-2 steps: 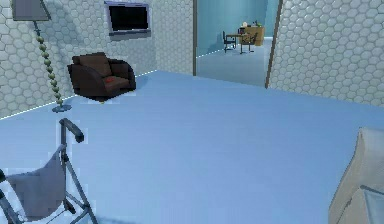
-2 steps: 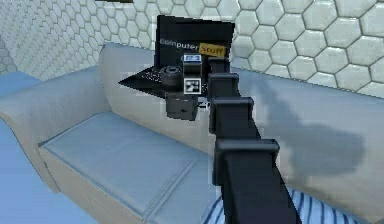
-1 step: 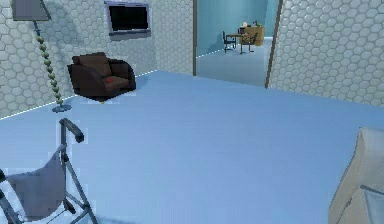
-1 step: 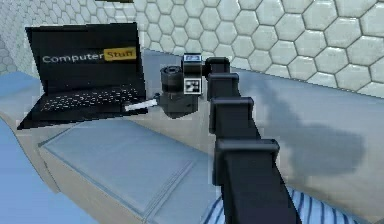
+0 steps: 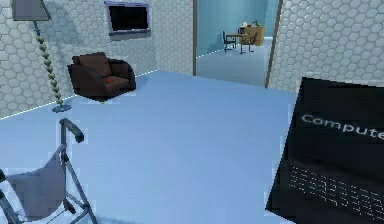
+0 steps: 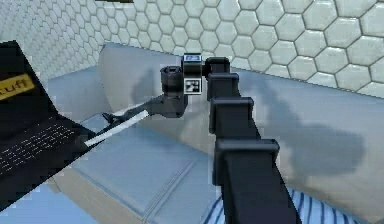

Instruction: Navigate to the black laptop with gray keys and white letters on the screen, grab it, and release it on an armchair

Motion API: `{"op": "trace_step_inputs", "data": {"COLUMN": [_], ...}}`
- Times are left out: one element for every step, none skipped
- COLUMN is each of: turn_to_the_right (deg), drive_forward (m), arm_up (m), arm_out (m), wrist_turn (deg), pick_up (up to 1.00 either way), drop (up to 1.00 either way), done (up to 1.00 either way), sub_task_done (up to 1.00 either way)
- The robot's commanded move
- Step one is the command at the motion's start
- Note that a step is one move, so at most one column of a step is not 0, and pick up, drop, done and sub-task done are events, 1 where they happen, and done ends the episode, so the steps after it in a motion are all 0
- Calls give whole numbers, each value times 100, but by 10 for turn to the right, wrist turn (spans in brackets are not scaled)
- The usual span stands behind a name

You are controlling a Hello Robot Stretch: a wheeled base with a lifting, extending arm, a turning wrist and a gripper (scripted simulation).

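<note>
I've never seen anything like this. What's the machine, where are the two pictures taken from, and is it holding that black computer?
It's a wheeled robot with one reaching arm, shown in a simulated house. The forward view looks ahead from the robot: a dark armchair, a floor lamp, a walker, and the open black laptop close by on the right. The arm side view looks out sideways: the dark bar is that arm, ending in the gripper, whose fingers reach toward the laptop, with a pale sofa behind. Whether it actually holds the laptop can't be told.
</note>
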Motion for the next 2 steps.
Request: {"op": "trace_step_inputs", "data": {"turn_to_the_right": [0,0], "drive_forward": [0,0], "arm_up": [0,0], "arm_out": [0,0], "wrist_turn": [-450,-60], "pick_up": [0,0], "drop": [0,0], "done": [0,0], "sub_task_done": [0,0]}}
